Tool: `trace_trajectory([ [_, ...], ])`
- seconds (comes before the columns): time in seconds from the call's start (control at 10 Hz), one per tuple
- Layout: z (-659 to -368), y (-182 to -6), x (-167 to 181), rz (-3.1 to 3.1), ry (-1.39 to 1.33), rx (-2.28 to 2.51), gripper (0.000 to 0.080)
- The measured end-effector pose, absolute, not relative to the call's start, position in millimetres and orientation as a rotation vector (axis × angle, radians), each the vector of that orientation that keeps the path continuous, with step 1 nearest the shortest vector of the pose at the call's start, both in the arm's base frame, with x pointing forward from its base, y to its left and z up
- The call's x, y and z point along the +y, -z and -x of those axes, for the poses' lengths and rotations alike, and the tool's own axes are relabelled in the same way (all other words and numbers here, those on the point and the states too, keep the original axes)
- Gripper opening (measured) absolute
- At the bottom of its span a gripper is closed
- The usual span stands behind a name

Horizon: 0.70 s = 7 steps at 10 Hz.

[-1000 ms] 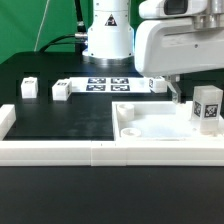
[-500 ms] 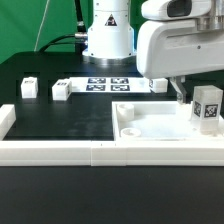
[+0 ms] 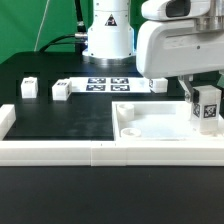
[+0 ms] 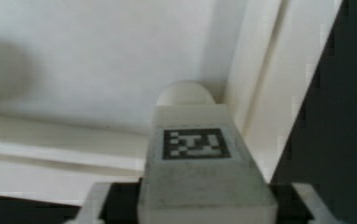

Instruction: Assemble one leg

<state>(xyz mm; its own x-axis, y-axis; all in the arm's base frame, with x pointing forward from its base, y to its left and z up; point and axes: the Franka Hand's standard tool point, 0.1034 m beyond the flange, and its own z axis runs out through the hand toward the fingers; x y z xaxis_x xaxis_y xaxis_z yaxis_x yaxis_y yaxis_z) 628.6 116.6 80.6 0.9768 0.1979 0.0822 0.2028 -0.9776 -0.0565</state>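
While the hand (image 4: 194, 204) pinches the leg (image 3: 207, 106) between its two fingers (image 4: 114, 203), the leg stands upright at the exterior view's right. Its black-and-white tag faces that camera. The leg is at the near right corner of the panel (image 3: 150, 127), just inside the raised rim; whether it touches the panel I cannot tell.

From the wrist view, the leg fills the middle, tag side up, a finger pressed against each side of it. Its rounded tip is just inside the panel's rim, with the panel's white recessed floor beside it.

Three other blocks (image 3: 61, 90) lie loose on the black table (image 3: 60, 118). Two are well apart from the hand at the exterior view's left, and the third is just beyond the panel's back edge. Between them, the marker board (image 3: 108, 86) lies flat in front of the arm's base. A white rail (image 3: 60, 151) runs along the table's near edge and turns up at the exterior view's left. The panel sits just behind it on the right.
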Motion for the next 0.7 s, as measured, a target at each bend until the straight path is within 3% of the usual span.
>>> trace_trajectory([
  [0.1, -628.6, -80.6, 116.6, 3.059, 0.117, -0.309, 0.0291],
  [0.7, -626.4, -79.5, 121.3, 2.897, 0.136, 0.97, 0.0291],
])
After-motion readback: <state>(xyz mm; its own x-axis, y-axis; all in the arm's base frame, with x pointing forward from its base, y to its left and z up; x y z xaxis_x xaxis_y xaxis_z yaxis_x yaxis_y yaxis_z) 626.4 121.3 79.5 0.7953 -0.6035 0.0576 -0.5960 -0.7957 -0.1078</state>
